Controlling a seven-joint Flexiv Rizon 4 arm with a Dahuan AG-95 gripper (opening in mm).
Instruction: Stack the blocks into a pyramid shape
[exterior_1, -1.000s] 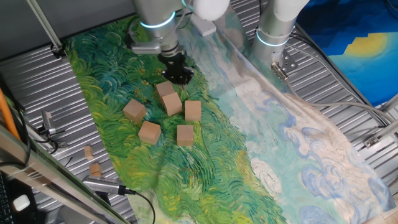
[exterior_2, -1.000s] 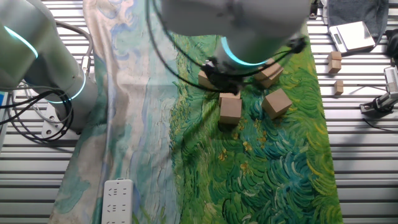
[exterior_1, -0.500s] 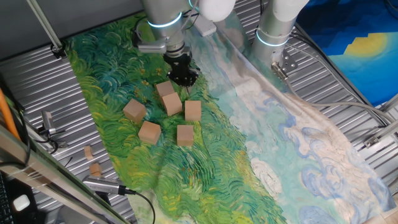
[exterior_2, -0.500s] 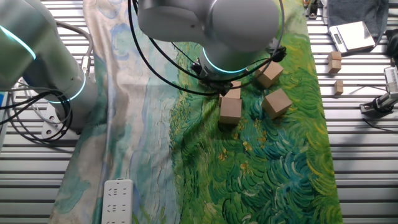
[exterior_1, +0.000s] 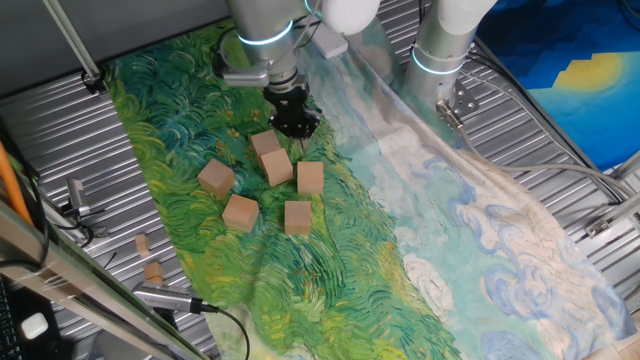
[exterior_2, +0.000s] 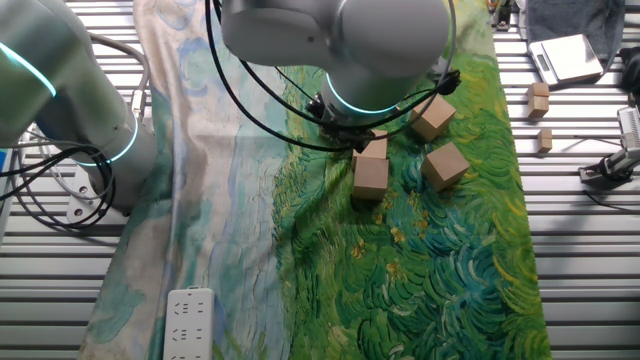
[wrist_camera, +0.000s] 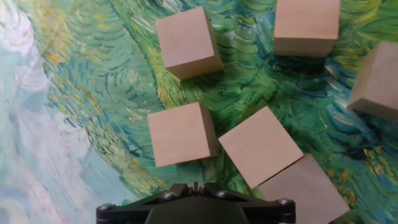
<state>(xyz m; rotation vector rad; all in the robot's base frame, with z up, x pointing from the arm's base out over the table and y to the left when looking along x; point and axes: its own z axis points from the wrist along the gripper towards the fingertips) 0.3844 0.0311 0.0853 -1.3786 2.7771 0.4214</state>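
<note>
Six plain light-brown wooden cubes lie loose on the green swirl-painted cloth (exterior_1: 180, 130), none stacked. In one fixed view, cube one (exterior_1: 265, 143) sits just below the black two-finger gripper (exterior_1: 296, 124), cube two (exterior_1: 277, 166) touches it on the near side, cube three (exterior_1: 310, 177) is just beside that, cube four (exterior_1: 298, 216) and cube five (exterior_1: 240, 212) lie nearer the camera, cube six (exterior_1: 216, 178) sits off to the left, apart.

Gripper hovers above the cloth beside the cluster, holding nothing; its fingers are closed, fingertips together in the hand view, showing at the middle of the bottom edge.

Hand view: two cubes near centre almost touch at a corner, a third butts against the tilted one at lower right, three more along the top and right.

Two small tan wooden bits (exterior_1: 147, 257) rest on the ribbed metal table (exterior_1: 60, 150), off the cloth. A white power strip (exterior_2: 189, 322) lies on the pale blue part of the cloth.
</note>
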